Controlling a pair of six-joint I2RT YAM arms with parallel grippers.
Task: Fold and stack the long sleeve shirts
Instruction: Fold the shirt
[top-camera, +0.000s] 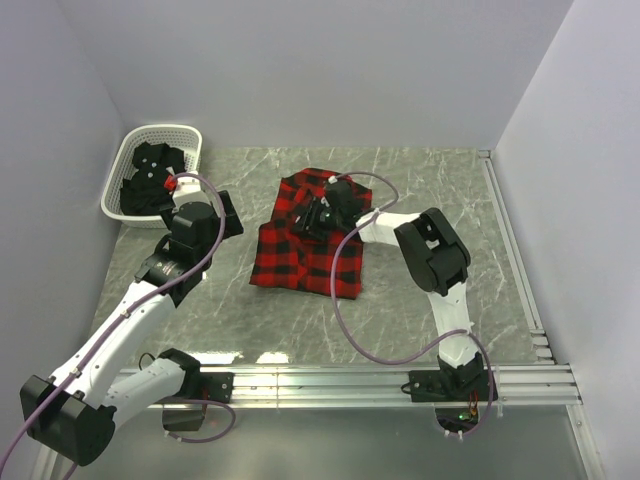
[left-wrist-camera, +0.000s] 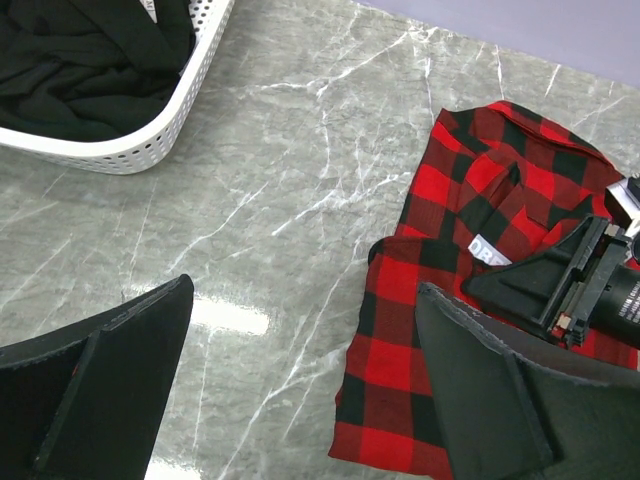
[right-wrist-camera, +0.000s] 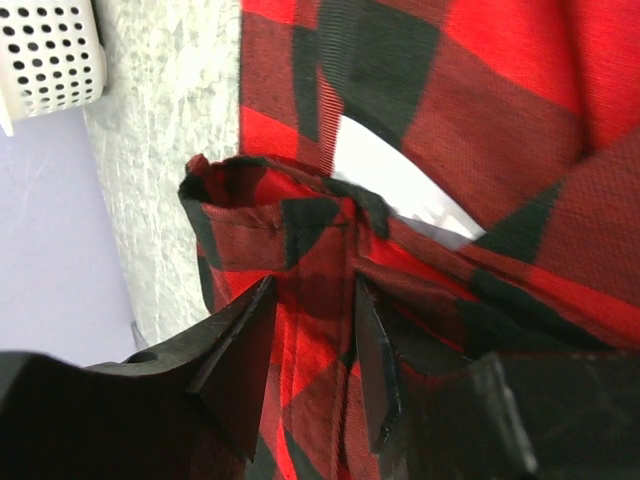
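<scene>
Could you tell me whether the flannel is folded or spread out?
Folded: the flannel lies as a compact rectangle, no sleeves sticking out; the right gripper holds fabric by its collar.

Basket left of shirt

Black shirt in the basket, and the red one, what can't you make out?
- Black shirt: bunched in the basket, cropped by the left wrist view's edge; sleeves and buttons hidden.
- Red shirt sleeves: none show, top view; likely folded under.
- Label: left wrist view, print partly covered by the right tool.
</scene>
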